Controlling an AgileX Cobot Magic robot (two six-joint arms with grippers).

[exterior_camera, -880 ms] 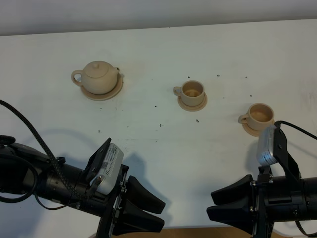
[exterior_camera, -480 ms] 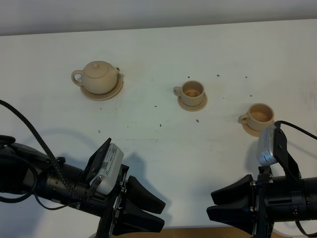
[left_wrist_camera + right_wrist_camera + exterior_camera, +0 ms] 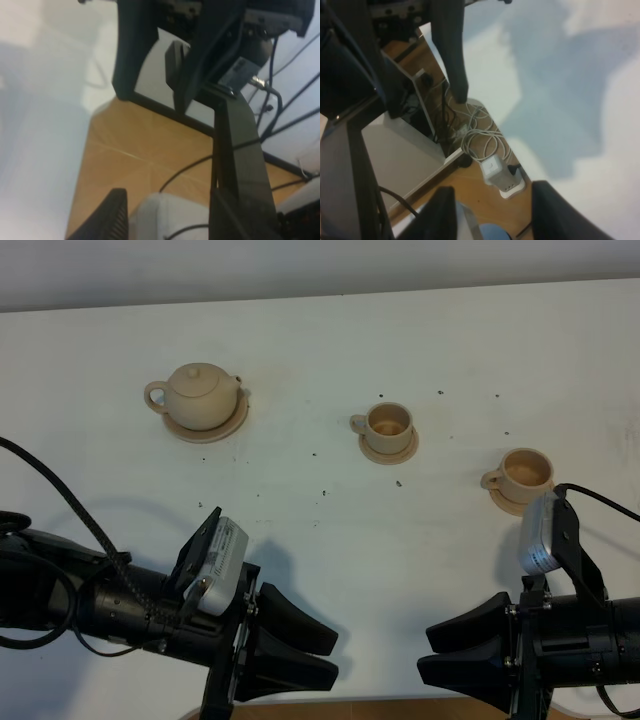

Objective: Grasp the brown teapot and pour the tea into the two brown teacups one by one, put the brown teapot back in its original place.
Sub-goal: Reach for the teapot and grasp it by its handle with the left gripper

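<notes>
Sitting on its saucer (image 3: 232, 425), the brown teapot (image 3: 203, 392) lies well beyond the left claw (image 3: 334, 657), its jaws parted.

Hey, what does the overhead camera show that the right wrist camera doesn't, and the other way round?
Only the exterior high view shows the brown teapot on its saucer, the centre teacup and the right-side teacup. Only the right wrist view shows a wooden floor with a white power adapter and coiled cables. Both show the white table and the open right pincer.
</notes>
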